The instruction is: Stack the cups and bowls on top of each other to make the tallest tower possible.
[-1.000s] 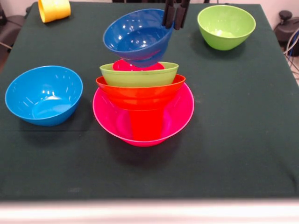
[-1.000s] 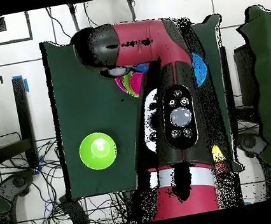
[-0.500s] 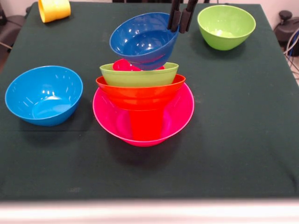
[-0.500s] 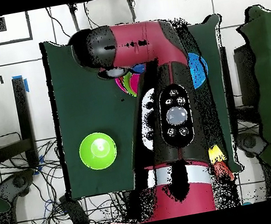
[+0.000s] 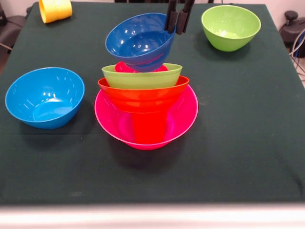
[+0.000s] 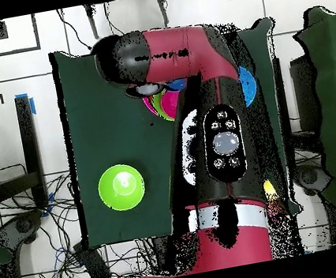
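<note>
- Fingers of the gripper [image 5: 175,20] are pinching the right rim of the dark blue bowl [image 5: 138,42], one finger inside the wall and one outside; you can see them come down from the top edge of the front view.
- Bowl position has shifted: half a second ago it sat further right and a touch higher; now it has swung back left, its mouth tipped toward the camera, its bottom just over the small red bowl [image 5: 128,67].
- Below the fingers stands the tower [image 5: 145,107]: pink bowl [image 5: 183,121] as base, a red cup [image 5: 149,128] inside it, then the orange bowl [image 5: 143,93] and a lime green bowl [image 5: 143,76], with the small red bowl nested on top.
- You should read the back-and-forth as the arm hunting for alignment, not a release; the blue bowl hangs tilted and I cannot tell whether it touches the stack.
- Well apart from the fingers, the light blue bowl [image 5: 44,97], the second lime green bowl [image 5: 230,26] and a yellow cup [image 5: 55,9] on its side wait unused.
- From overhead the red arm [image 6: 200,123] hides the gripper and most of the stack.
</note>
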Robot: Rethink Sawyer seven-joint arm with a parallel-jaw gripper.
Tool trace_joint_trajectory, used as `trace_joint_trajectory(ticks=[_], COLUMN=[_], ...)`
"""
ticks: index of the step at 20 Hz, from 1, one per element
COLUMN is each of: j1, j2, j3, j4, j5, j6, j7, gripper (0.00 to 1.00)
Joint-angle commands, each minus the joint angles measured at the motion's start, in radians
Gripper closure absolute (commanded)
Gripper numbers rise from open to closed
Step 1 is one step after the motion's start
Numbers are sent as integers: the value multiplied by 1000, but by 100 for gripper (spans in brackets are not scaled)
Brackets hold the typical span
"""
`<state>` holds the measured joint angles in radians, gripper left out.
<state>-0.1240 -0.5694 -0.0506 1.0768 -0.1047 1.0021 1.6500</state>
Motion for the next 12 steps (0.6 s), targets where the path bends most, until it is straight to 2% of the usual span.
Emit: trace_joint_trajectory(ticks=[1, 5, 12], j1=[-18, -21, -13], j2=[6, 6, 6], j3=[76, 77, 76], j4=[102, 129, 151], j5=[-13, -14, -3], j6=[-60, -96, -101], j7=[14, 20, 41], gripper=[100, 100, 100])
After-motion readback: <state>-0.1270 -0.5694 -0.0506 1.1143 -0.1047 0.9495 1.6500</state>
